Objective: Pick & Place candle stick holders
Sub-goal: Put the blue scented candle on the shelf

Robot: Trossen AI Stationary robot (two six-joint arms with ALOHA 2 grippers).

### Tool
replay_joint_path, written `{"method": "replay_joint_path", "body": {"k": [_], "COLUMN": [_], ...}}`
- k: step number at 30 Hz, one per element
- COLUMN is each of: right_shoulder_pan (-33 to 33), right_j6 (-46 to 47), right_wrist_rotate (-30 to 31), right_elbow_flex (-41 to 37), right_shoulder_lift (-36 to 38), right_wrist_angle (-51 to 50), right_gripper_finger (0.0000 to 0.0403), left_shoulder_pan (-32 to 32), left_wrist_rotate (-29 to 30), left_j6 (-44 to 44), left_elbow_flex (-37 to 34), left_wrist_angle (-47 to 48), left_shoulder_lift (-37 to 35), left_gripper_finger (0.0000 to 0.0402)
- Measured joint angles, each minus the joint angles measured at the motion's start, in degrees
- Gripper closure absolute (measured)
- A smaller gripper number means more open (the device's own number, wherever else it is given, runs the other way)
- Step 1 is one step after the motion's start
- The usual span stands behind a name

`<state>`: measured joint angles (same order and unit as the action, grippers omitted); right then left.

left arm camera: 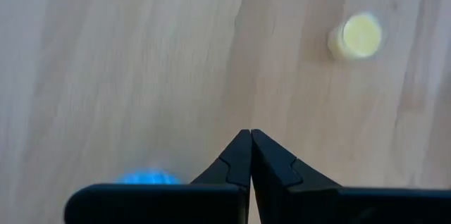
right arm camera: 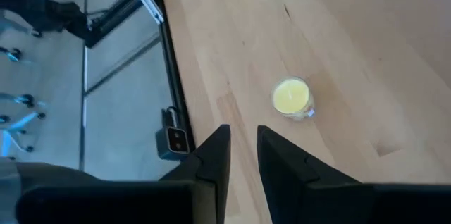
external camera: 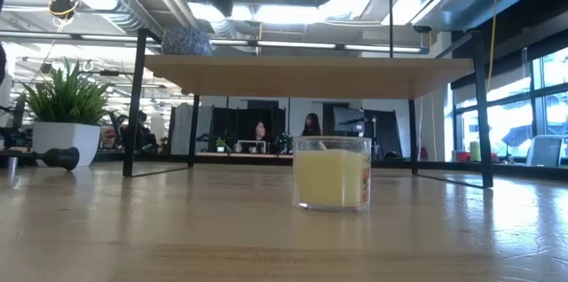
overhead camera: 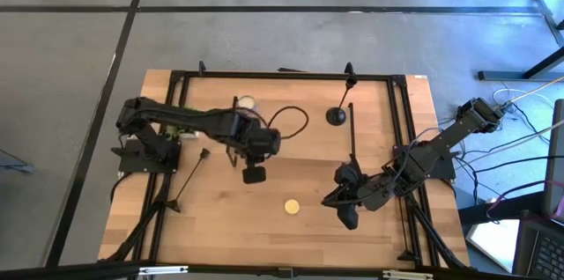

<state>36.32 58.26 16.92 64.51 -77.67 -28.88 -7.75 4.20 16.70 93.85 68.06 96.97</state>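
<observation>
One black candle stick holder (overhead camera: 189,179) lies on its side at the table's left; its dark end (external camera: 55,158) shows in the low view. A second has its round base (overhead camera: 337,117) on the wood at the far right. The shelf's thin right leg frame runs toward my right arm, which hides its near end. A thin black stem (external camera: 390,16) rises above the shelf top. My left gripper (overhead camera: 254,174) (left arm camera: 250,138) hangs shut over bare wood, holding nothing. My right gripper (overhead camera: 330,199) (right arm camera: 243,143) is open by a narrow gap, with nothing between its fingers.
A yellow candle in a glass (overhead camera: 291,207) (external camera: 331,171) stands near the front edge between the grippers. A white candle (overhead camera: 245,102) sits at the far left. The black-legged wooden shelf (external camera: 311,76) spans the far part of the table. Black frame rails (overhead camera: 395,139) run along the sides.
</observation>
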Motion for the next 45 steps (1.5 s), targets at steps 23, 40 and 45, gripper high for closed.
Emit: {"method": "replay_joint_path", "body": {"k": [23, 40, 45], "right_shoulder_pan": [-0.8, -0.8, -0.8], "right_j6": [3.5, 2.8, 2.8], "right_wrist_rotate": [2.5, 2.5, 3.4], "right_elbow_flex": [0.0, 0.0, 0.0], "right_shoulder_lift": [0.0, 0.0, 0.0], "right_wrist_angle": [0.5, 0.5, 0.5], "right_gripper_finger": [0.033, 0.033, 0.033], "left_shoulder_pan": [10.0, 10.5, 10.4], "left_wrist_rotate": [-7.0, -8.3, -8.2], "left_j6": [-23.6, -25.3, -25.5], "left_elbow_flex": [-0.8, -0.8, -0.8], "left_wrist_angle": [3.2, 6.7, 3.8], "left_shoulder_lift": [0.7, 0.6, 0.5], "left_gripper_finger": [0.04, 0.04, 0.04]}}
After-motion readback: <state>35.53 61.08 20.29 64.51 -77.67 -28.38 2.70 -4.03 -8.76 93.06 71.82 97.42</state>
